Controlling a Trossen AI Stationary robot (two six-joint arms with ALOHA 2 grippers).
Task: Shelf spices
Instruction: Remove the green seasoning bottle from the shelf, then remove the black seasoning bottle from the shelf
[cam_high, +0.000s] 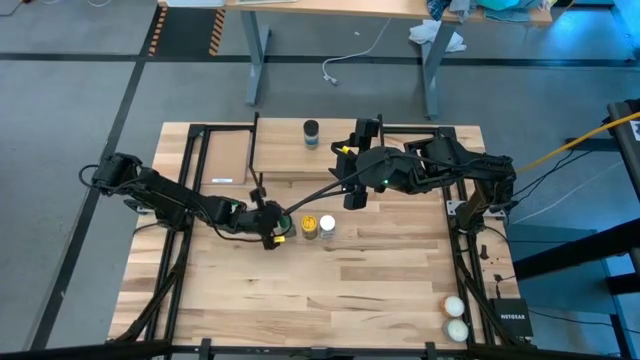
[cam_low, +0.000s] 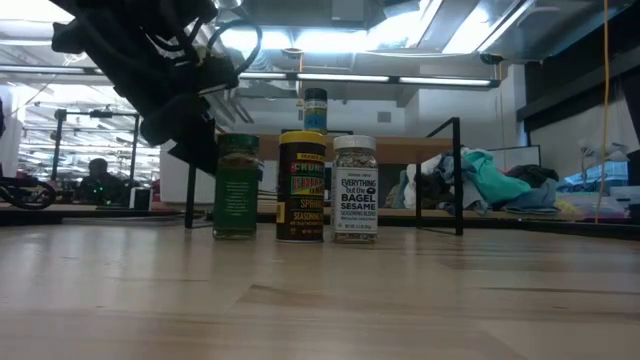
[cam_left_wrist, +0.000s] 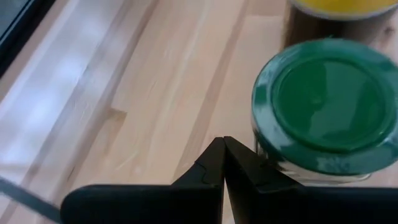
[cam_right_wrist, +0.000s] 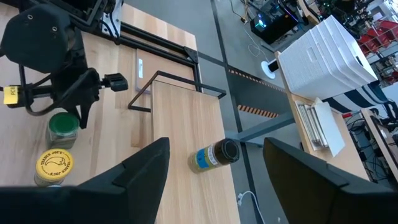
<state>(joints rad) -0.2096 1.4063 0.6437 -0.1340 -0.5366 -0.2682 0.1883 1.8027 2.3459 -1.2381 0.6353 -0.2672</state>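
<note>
Three spice jars stand in a row mid-table on their bases: green-lidded (cam_high: 283, 222) (cam_left_wrist: 329, 106), yellow-lidded (cam_high: 310, 226) (cam_low: 301, 187) and white-lidded (cam_high: 327, 226) (cam_low: 354, 190). A black-lidded jar (cam_high: 311, 133) (cam_right_wrist: 214, 155) stands upright on the light-wood shelf (cam_high: 285, 158) at the far side. My left gripper (cam_high: 270, 228) (cam_left_wrist: 222, 163) is shut, low over the table, right beside the green-lidded jar on its left. My right gripper (cam_high: 353, 195) (cam_right_wrist: 214, 186) hangs open, high above the shelf's near edge, with nothing between its fingers. My left gripper's shut fingers (cam_left_wrist: 258, 171) slant down from the table's left and lie close against the green-lidded jar's side wall just below the lid (cam_left_wrist: 280, 165). Whether they touch it, I cannot tell. The jar stands upright on the table.
Two whitish balls (cam_high: 455, 306) lie at the near right corner beside a dark box (cam_high: 510, 320). Black metal rails (cam_high: 190, 180) run along the table's left and right sides. A smaller wood panel (cam_high: 225, 155) lies left of the shelf. Bare tabletop spreads toward the near edge.
</note>
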